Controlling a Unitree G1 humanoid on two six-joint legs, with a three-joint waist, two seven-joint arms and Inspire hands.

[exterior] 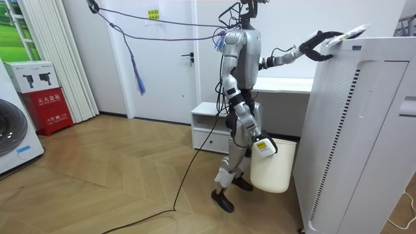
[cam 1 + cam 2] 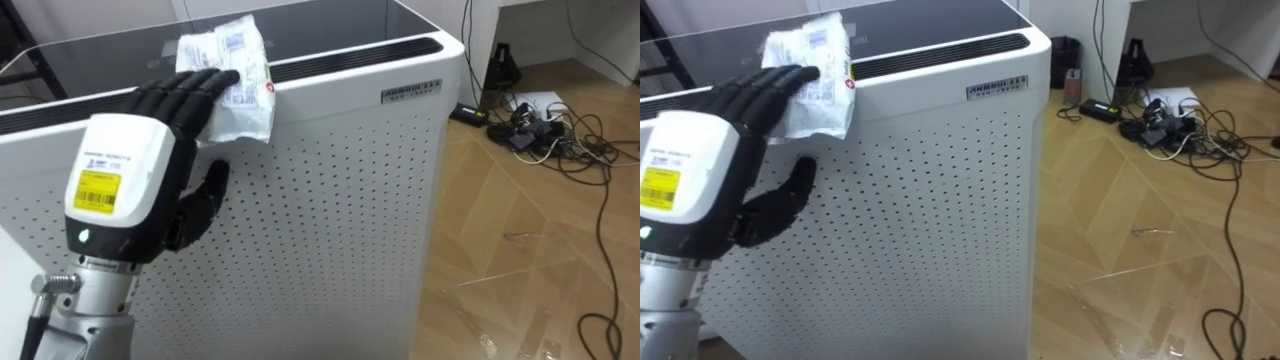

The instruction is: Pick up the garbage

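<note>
1. In the room view we see the robot standing on the wood floor right beside a tall white cabinet. One arm is raised to the cabinet's top edge. The right hand hangs low at the rim of a cream bin, which is level with its knees. We cannot tell how that hand's fingers sit on the bin.
2. From the eye views we get the close look. The cabinet's front is perforated, a dark vent slot runs along its top, and a tangle of cables lies on the floor to the right.
3. The left hand lies with its fingers nearly straight across a crumpled white wrapper. They press the wrapper against the cabinet's top front edge. The thumb hangs well below, spread apart from the fingers and clear of the wrapper, so nothing is pinched.
4. The wrapper sits on that top edge, partly draped down the front.
5. As for writing, the wrapper carries blue and red print and a yellow label sits on the back of the left hand. There is also a small dark line of print under the vent. All of it is too small for us to read.
</note>
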